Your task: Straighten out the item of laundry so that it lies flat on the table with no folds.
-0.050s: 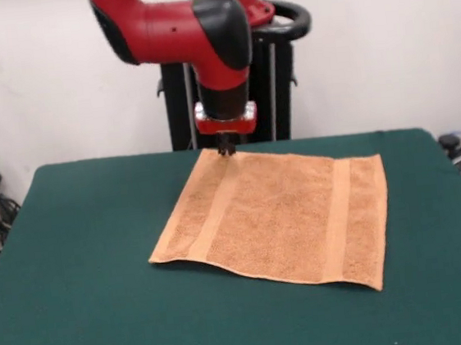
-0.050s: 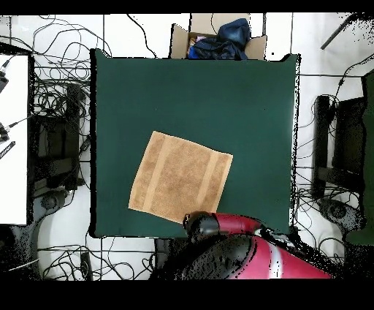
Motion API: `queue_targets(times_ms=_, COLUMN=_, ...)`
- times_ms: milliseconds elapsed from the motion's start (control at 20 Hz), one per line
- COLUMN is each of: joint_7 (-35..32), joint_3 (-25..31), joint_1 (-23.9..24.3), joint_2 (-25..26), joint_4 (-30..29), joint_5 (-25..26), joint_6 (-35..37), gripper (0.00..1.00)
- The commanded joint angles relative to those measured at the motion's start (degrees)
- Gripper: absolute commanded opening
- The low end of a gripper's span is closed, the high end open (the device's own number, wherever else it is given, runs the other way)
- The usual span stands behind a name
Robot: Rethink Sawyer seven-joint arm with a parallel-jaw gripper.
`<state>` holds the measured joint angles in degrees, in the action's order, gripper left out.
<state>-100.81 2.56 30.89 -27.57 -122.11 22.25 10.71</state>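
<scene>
where the arm (image 1: pixel 200 36) descends from above in the front view, its gripper (image 1: pixel 226 149) meets the far corner of the towel (image 1: pixel 280 217), the dark tips right at the cloth's edge; whether they are spread or pinched on the fabric cannot be told. towel: orange-tan terry, opened out on the green table (image 1: pixel 75 263), turned at an angle to the table's edges. two smoother woven bands run across it, one near each short end. the surface looks mostly flat, but the edge nearest the front-view camera runs in a slight wave rather than a straight line. overhead view: the towel (image 2: pixel 180 178) lies toward the table's (image 2: pixel 241 102) edge nearest the robot's base, closer to that edge than to the opposite one, with bare green felt on all sides. the red and black arm (image 2: pixel 241 241) reaches over that edge, covering the towel's nearest corner, with the gripper's dark end visible here. an open cardboard box (image 2: pixel 219 40) holding dark blue material sits on the floor past the table's opposite edge, and black cables (image 2: pixel 55 110) trail over the floor beside the table.
</scene>
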Motion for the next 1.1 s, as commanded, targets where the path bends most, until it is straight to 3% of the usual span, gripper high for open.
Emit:
queue_targets(times_ms=50, joint_7=-1.4, joint_3=17.9, joint_1=6.3, joint_2=-17.8, joint_4=-9.2, joint_5=-5.6, joint_6=8.7, gripper=0.00)
queue_targets(times_ms=200, joint_7=3.2, joint_3=19.5, joint_1=7.6, joint_2=-29.1, joint_4=-11.0, joint_5=-9.5, joint_6=18.7, gripper=0.00)
queue_targets(times_ms=350, joint_7=7.7, joint_3=19.1, joint_1=7.9, joint_2=-35.2, joint_4=-10.7, joint_5=-11.2, joint_6=27.1, gripper=0.00)
queue_targets(times_ms=400, joint_7=9.3, joint_3=16.7, joint_1=6.4, joint_2=-36.3, joint_4=-8.9, joint_5=-9.8, joint_6=31.2, gripper=0.00)
queue_targets(times_ms=800, joint_7=9.7, joint_3=17.4, joint_1=8.6, joint_2=-33.3, joint_4=-5.6, joint_5=-2.1, joint_6=35.0, gripper=0.00)
queue_targets(times_ms=1100, joint_7=9.3, joint_3=17.6, joint_1=10.0, joint_2=-30.5, joint_4=-1.8, joint_5=0.9, joint_6=37.3, gripper=0.00)
